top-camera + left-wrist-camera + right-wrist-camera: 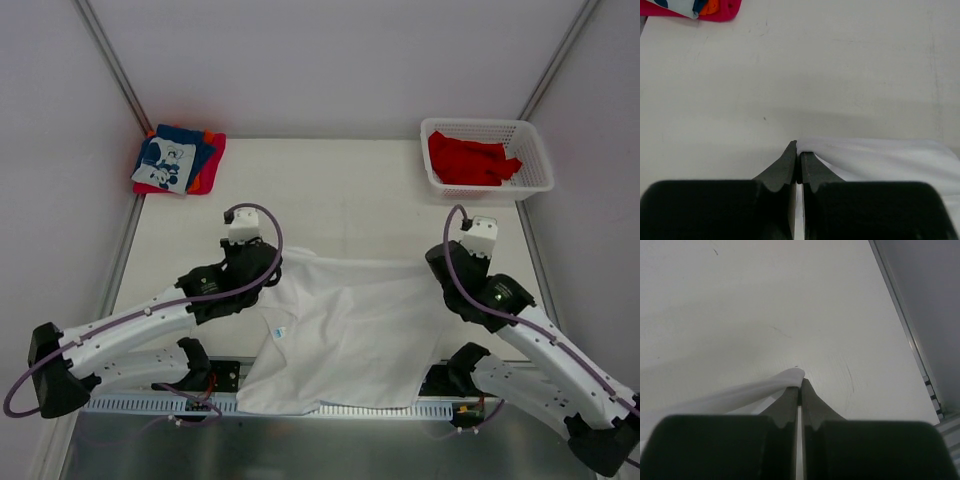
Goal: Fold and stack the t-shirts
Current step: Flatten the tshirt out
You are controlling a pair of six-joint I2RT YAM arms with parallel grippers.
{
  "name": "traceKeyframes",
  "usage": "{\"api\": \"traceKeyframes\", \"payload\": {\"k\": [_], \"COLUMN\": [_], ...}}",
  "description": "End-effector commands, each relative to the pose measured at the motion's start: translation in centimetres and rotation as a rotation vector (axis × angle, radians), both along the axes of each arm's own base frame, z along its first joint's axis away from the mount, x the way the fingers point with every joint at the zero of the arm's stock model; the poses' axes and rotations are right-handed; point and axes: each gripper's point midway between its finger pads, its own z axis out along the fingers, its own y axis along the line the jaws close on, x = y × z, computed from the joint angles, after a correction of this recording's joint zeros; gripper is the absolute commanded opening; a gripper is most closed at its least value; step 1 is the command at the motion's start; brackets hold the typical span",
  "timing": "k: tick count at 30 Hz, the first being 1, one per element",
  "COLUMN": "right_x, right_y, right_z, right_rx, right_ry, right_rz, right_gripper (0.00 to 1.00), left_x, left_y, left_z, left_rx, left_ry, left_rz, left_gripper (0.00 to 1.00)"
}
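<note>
A plain white t-shirt point(345, 335) lies spread between my two arms, its near hem hanging over the table's front edge. My left gripper point(272, 260) is shut on the shirt's far left corner; in the left wrist view the fingertips point(799, 150) pinch the white cloth point(890, 160). My right gripper point(435, 264) is shut on the far right corner, where the cloth point(740, 395) folds over the pinched tips point(801, 385). A folded stack of t-shirts point(178, 160) in blue with a white print, red and orange lies at the far left. A crumpled red t-shirt lies in the basket.
The white lattice basket point(487, 128) stands at the far right corner. Grey walls and metal rails point(910, 330) border the table on the left, back and right. Bare tabletop point(340, 200) lies between the stack and the basket.
</note>
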Motion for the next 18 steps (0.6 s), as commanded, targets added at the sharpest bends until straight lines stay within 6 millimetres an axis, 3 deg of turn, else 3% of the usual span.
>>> {"api": "traceKeyframes", "payload": {"k": [1, 2, 7, 14, 18], "right_x": [2.6, 3.3, 5.2, 7.5, 9.3], "right_y": [0.3, 0.7, 1.4, 2.3, 2.6], "right_z": [1.3, 1.4, -0.1, -2.3, -3.5], "right_rx": [-0.043, -0.036, -0.060, -0.066, -0.075], "right_ry": [-0.051, -0.059, 0.000, 0.067, 0.103], "right_rz": [-0.046, -0.042, -0.048, -0.040, -0.041], "right_gripper": [0.00, 0.00, 0.00, 0.00, 0.00], "left_x": [3.7, 4.7, 8.3, 11.1, 13.3], "left_y": [-2.8, -2.4, -4.9, -7.0, -7.5], "left_z": [0.8, 0.7, -1.2, -3.3, -5.9], "left_rx": [-0.042, -0.032, -0.003, 0.096, 0.119], "left_ry": [-0.060, -0.055, -0.008, 0.030, 0.072], "left_rz": [-0.045, -0.035, -0.103, -0.150, -0.178], "left_gripper": [0.00, 0.00, 0.00, 0.00, 0.00]}}
